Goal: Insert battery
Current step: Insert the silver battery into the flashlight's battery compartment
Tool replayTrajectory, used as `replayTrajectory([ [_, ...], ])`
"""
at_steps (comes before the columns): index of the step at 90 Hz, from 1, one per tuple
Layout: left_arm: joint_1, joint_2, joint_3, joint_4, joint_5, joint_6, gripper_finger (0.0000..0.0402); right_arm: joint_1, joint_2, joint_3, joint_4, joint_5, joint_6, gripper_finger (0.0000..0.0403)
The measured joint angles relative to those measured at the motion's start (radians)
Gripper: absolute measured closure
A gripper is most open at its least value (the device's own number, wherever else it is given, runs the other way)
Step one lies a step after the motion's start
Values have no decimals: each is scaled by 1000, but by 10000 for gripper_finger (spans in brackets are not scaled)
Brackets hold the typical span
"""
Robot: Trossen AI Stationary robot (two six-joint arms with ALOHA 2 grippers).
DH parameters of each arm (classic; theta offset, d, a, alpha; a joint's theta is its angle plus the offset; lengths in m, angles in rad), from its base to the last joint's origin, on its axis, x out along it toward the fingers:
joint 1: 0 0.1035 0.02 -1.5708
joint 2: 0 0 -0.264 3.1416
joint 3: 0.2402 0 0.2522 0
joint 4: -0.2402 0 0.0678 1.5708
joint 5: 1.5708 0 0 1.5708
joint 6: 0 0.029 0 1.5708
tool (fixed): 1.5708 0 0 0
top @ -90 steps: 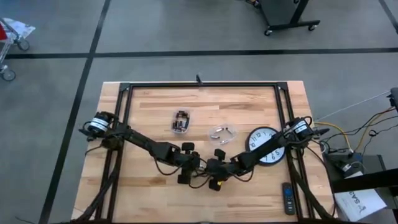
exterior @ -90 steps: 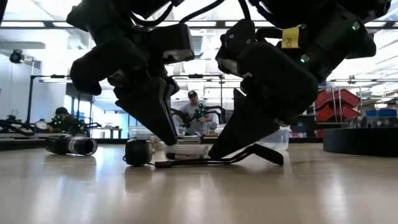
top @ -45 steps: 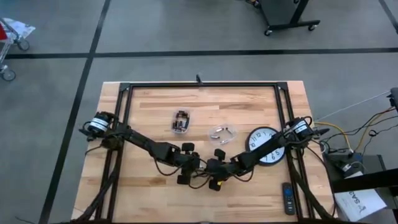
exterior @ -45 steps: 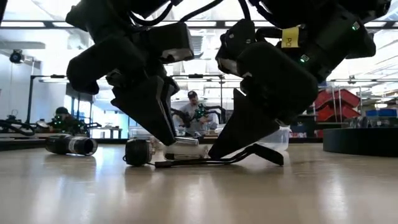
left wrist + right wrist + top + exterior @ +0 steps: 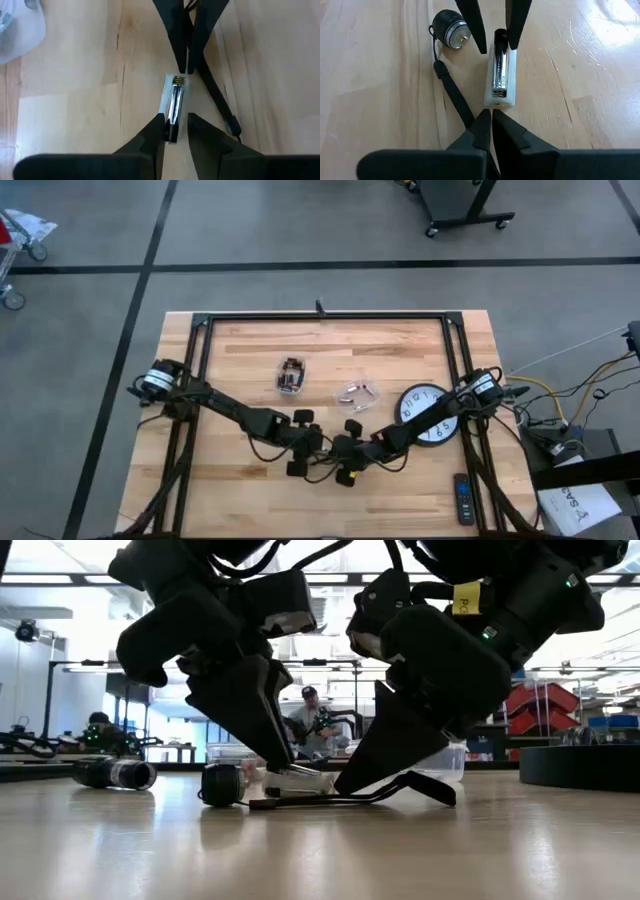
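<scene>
A white battery holder (image 5: 500, 75) lies on the wooden table near its middle, with a silver battery (image 5: 173, 107) in its trough. My left gripper (image 5: 176, 131) is open, and its fingers stand on either side of the battery's dark end (image 5: 172, 135). My right gripper (image 5: 491, 119) is shut at the holder's spring end (image 5: 178, 79), facing the left one. A black round cap (image 5: 451, 29) with a black strap (image 5: 455, 95) lies beside the holder. In the high view both grippers (image 5: 330, 450) meet over the spot and hide the holder. My left gripper has one finger (image 5: 159, 125) close along the holder's side at the battery's dark end; I cannot tell whether either finger touches. My right gripper sets its shut fingertips (image 5: 183, 67) against the holder's spring end, slanting down from the table's right. The holder lies flat on the table.
Two clear plastic containers lie beyond the grippers and a wall clock (image 5: 425, 415) to the right under the right arm. A small device (image 5: 290, 375) lies at the far left, a remote (image 5: 462, 498) near the front right, and a dark cylinder (image 5: 115, 773) on the table.
My left gripper has shifted a little toward the right gripper and the holder. The battery's end under the left fingers stood raised half a second ago and now lies lower in the holder. My right gripper has kept still.
</scene>
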Motion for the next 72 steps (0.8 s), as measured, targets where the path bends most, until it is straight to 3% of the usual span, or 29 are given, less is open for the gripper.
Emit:
replayTrajectory([
  [38,-13,-113,0,-143,-21,-8,341,0,24,2,23,1,-8,403],
  [72,-12,-117,-31,-203,-23,-10,342,3,21,3,11,-4,-7,403],
])
